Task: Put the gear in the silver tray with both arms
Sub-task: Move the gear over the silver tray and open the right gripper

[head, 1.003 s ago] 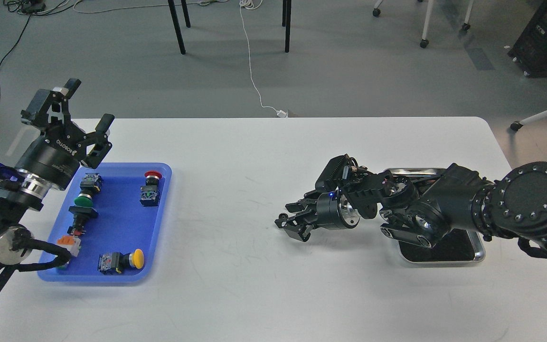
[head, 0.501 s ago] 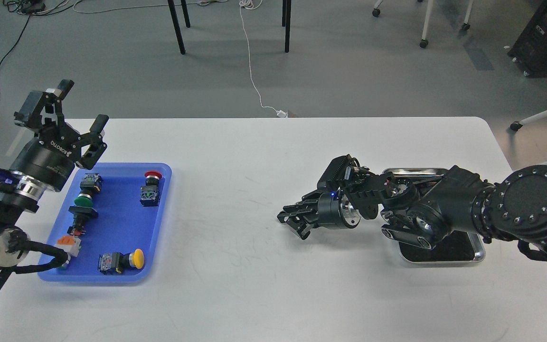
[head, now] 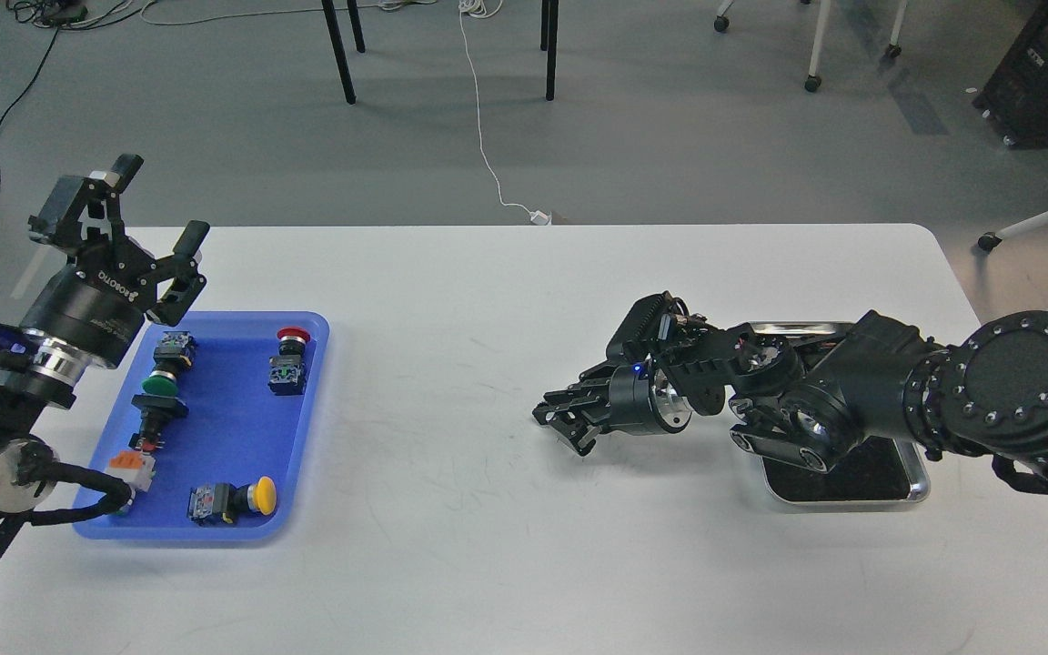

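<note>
The silver tray [head: 917, 492] lies at the right of the white table, mostly covered by my right arm. My right gripper [head: 553, 418] is low over the table, left of the tray, pointing left. Its fingers are drawn together on the small dark gear, which is hidden between the tips. My left gripper [head: 161, 198] is open and empty, raised above the far left corner of the blue tray [head: 229, 428].
The blue tray holds several push-button switches: a red one [head: 290, 338], a green one [head: 159, 385] and a yellow one [head: 260, 496]. A white cable [head: 488, 164] and chair legs are on the floor beyond the table.
My right gripper's fingers have closed around the small gear that showed at their tips. My left gripper has shifted a little left.
</note>
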{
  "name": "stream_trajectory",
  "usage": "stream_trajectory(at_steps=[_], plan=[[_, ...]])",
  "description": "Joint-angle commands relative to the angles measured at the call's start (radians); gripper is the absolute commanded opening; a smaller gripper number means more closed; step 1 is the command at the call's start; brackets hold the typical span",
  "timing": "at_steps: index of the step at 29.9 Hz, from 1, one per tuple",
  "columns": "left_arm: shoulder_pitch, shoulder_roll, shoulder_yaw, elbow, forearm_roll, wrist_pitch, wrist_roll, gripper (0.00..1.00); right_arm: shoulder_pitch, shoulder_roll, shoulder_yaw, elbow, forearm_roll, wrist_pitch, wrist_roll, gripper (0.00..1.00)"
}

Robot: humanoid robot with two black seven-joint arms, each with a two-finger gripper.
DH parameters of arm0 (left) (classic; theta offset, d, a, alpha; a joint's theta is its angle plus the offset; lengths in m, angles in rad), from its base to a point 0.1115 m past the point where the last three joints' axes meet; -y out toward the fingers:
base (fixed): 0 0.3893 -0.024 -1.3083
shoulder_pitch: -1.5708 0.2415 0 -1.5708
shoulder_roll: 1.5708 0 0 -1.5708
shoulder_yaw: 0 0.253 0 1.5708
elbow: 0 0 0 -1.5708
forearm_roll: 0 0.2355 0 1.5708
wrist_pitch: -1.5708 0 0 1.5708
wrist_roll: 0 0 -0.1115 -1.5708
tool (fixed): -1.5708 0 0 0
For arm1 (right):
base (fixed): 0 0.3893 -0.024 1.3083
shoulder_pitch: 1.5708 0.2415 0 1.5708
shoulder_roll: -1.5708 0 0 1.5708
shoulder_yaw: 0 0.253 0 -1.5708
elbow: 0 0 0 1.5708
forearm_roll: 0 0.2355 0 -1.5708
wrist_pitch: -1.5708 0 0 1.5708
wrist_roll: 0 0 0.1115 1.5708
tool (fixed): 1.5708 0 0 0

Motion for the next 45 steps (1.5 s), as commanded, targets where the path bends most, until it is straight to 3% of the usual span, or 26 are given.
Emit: stream_trajectory(at_steps=[1,14,19,26,33,37,45], plan=[[0.000,0.000,0.001,0.000,0.000,0.000,0.000,0.98,0.018,0.000,0.002,-0.001,0.001,0.000,0.000,0.15],[0.000,-0.017,0.007,0.000,0.002,0.000,0.000,0.98,0.165,0.000,-0.010,0.028,0.039,0.016,0.000,0.16],[-0.002,-0.016,0.009,0.000,0.002,-0.007,0.000,0.98,0.285,0.000,-0.064,0.177,0.033,0.050,0.000,0.16],[-0.003,-0.042,0.010,0.000,0.026,-0.013,0.000,0.98,0.389,-0.310,-0.160,0.393,-0.053,0.073,0.000,0.16],[-0.003,-0.048,0.012,-0.015,0.038,-0.013,0.000,0.98,0.363,-0.575,-0.220,0.435,-0.211,0.094,0.000,0.17],[-0.003,-0.051,0.012,-0.017,0.038,-0.013,0.000,0.98,0.296,-0.641,-0.229,0.433,-0.231,0.094,0.000,0.18],[-0.003,-0.048,0.012,-0.020,0.038,-0.013,0.000,0.98,0.185,-0.646,-0.179,0.384,-0.228,0.092,0.000,0.22]])
